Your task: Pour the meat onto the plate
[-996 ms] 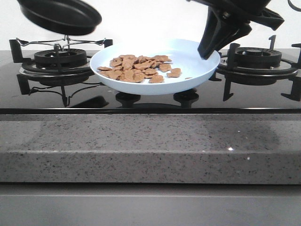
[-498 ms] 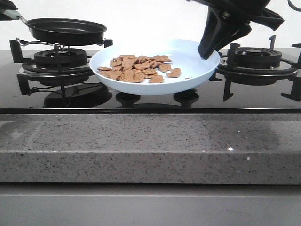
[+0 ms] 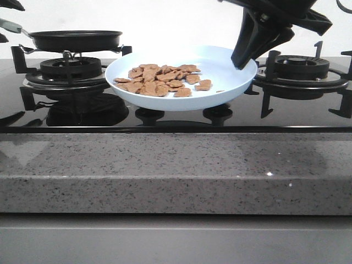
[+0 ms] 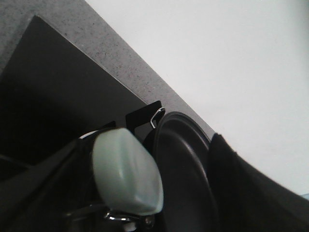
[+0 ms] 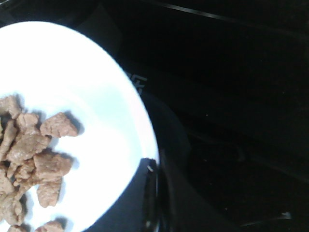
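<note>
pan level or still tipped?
Level. In the front view the black pan sits flat over the left burner, rim horizontal; the meat lies on the plate.

Left claw [image 3: 5, 25] mostly off-frame.

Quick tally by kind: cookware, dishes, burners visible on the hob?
Frying pan: 1
Plate, holding the meat: 1
Gas burners with grates: 2
Total: 4
</note>
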Controlling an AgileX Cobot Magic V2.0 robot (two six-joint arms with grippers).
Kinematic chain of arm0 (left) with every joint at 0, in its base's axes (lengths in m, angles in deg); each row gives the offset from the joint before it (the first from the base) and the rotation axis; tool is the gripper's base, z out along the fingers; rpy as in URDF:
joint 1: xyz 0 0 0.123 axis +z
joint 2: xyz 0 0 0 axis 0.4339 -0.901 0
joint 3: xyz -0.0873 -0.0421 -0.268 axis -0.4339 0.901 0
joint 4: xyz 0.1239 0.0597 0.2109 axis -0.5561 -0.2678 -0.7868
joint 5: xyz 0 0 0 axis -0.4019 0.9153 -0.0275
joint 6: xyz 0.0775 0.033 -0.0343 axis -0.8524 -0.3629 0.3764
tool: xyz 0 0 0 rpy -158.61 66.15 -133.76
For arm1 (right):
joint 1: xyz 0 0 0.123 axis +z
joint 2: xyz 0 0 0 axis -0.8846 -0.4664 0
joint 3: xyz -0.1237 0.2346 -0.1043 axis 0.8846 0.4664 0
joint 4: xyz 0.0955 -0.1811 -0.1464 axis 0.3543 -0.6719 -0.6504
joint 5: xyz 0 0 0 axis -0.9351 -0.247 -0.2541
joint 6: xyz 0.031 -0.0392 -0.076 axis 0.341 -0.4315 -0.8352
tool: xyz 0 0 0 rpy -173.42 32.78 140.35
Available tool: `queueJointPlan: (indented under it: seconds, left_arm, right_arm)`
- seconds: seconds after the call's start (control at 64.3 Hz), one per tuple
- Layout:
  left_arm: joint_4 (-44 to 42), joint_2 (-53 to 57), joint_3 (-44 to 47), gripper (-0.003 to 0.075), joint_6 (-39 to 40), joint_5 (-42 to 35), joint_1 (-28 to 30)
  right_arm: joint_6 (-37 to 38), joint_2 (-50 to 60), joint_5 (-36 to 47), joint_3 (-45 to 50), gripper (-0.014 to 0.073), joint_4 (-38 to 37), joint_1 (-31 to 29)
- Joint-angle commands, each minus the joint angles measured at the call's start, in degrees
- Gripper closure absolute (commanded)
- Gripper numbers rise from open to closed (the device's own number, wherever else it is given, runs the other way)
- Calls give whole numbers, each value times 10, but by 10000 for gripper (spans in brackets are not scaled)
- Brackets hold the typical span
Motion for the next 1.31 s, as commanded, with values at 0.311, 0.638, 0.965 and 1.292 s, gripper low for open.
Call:
queueJointPlan:
  seconds: [0.311,0.638,0.965,1.292]
  left_arm:
    - [-74,71,-17,171,26,11,34]
    - [-302,170,-17,172,123,-42,37]
    - [-557,290,-17,174,241,-49,-20]
    - [-889,369,21,174,479,-49,-204]
  right_arm:
    - [-4,29,24,-13,707,18,0]
    - [-4,29,24,-13,707,18,0]
    - [-4,29,24,-13,707,18,0]
    - [-4,29,24,-13,707,18,0]
